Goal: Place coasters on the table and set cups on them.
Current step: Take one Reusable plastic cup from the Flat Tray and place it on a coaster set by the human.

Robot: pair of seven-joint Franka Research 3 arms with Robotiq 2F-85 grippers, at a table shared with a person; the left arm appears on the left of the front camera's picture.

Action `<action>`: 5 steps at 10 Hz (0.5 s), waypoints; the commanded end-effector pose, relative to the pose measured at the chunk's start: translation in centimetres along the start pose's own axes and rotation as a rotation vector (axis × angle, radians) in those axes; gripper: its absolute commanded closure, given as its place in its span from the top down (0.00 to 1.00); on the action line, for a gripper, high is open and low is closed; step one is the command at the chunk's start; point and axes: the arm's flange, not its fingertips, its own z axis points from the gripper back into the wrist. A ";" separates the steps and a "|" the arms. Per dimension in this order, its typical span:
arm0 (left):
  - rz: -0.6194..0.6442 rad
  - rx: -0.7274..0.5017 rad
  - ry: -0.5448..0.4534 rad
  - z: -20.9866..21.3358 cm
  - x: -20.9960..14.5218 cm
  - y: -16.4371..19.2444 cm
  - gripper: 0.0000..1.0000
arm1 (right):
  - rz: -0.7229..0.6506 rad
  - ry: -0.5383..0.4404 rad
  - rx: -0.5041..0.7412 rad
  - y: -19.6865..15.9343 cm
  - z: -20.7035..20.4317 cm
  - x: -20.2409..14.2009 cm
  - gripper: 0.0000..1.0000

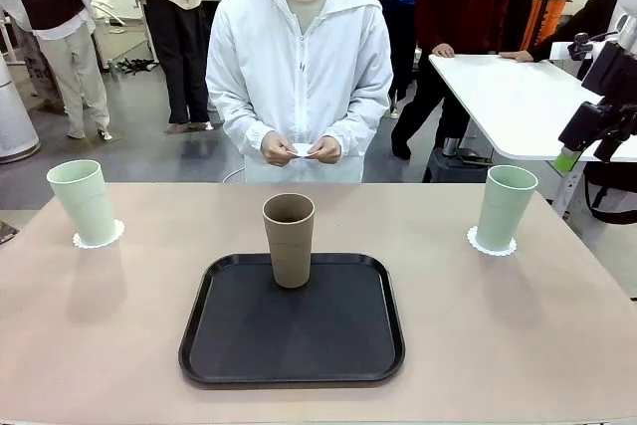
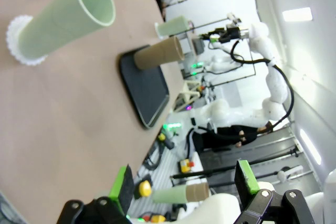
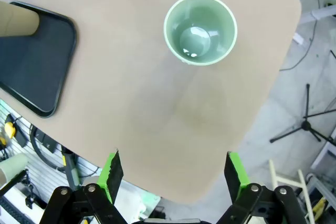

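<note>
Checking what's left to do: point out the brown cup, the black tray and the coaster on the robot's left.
brown cup (image 1: 289,241), front view, middle of its side wall.
black tray (image 1: 299,335), front view, bare floor nearer than the cup.
left coaster (image 1: 113,235), front view, scalloped edge beside the mint cup (image 1: 84,201) base.

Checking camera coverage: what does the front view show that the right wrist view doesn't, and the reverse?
Front, not right wrist: the person's hands holding a small white piece, and the left mint cup on its coaster. Right wrist, not front: the inside bottom of the right mint cup. Both: that cup, the brown cup on the black tray, the table.
</note>
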 end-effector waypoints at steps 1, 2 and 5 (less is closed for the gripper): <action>0.005 0.008 -0.001 0.1 0.0 -0.2 1.00 | 0.016 0.003 -0.014 0.0 -0.1 -0.2 1.00; 0.005 0.008 -0.001 0.1 0.0 -0.2 1.00 | 0.016 0.003 -0.014 0.0 -0.1 -0.2 1.00; 0.005 0.008 -0.001 0.1 0.0 -0.2 1.00 | 0.016 0.003 -0.014 0.0 -0.1 -0.2 1.00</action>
